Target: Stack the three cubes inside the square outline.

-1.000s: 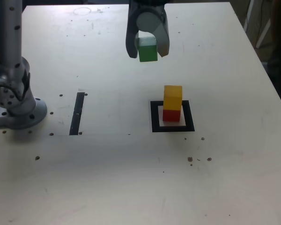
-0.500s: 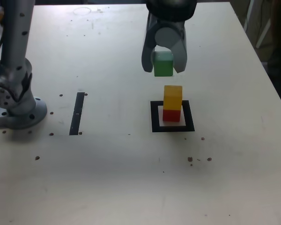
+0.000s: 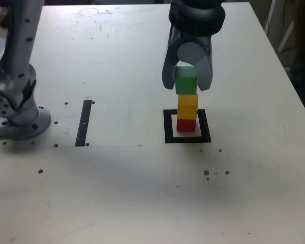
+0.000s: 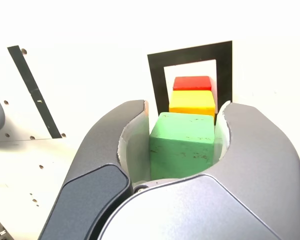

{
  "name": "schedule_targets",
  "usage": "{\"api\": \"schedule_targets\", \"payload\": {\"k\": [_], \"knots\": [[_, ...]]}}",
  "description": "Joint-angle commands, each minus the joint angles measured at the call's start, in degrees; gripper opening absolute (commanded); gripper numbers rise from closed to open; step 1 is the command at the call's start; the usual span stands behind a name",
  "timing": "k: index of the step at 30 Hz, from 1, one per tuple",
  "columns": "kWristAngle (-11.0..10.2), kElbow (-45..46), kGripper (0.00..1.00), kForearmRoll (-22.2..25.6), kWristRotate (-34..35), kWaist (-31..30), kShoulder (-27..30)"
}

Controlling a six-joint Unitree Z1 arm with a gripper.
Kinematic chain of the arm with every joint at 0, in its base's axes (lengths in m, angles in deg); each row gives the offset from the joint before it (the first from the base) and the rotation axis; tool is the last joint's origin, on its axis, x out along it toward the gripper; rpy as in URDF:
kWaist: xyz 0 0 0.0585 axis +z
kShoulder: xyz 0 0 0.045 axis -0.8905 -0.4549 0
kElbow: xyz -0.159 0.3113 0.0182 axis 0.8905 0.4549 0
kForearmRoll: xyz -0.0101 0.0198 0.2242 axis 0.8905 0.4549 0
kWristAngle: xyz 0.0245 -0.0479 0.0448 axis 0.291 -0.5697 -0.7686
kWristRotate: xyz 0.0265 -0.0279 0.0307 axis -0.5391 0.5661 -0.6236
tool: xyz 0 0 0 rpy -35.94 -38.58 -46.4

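**Green cube sitting over the stack**

From my remote seat, the gripper [image 3: 187, 84] sits in the upper middle of the exterior frame, pointing down, and it's pinching the green cube [image 3: 186, 82] between its two grey fingers [image 3: 168, 76]. In the wrist view the same cube [image 4: 182, 145] is squeezed snugly by the pads on both sides, so no doubt it's held.

Right under it in the exterior view is the yellow cube [image 3: 187, 106], and that one rests on the red cube [image 3: 186, 124]. Green looks like it's not yet touching the top of yellow; there's still a gap. It also sits a touch toward the exterior view's left compared with yellow.

The red cube stands inside the black square outline [image 3: 168, 127], on its pale centre, just right of the frame's middle. The wrist view shows the outline [image 4: 157, 75] too, with red [image 4: 192, 82] and yellow [image 4: 191, 103] lined up beyond the green one.

Over at centre left of the exterior frame there's a straight black tape strip [image 3: 84, 123], and the arm's base [image 3: 18, 114] is at the far left edge. The table [image 3: 142, 193] is pale with dark specks.
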Motion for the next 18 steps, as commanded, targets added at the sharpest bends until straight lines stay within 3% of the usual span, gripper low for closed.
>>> {"api": "schedule_targets", "payload": {"k": [1,15,16,18], "knots": [[0.1,-0.3,0.31,0.2,0.2,-0.2,-0.6],[0.9,-0.6,0.31,-0.3,0.2,-0.6,-1.9],[0.9,-0.5,0.33,-0.5,0.2,-0.6,-2.0],[0.9,-0.3,0.46,-0.8,-0.1,-0.6,-2.0]]}}
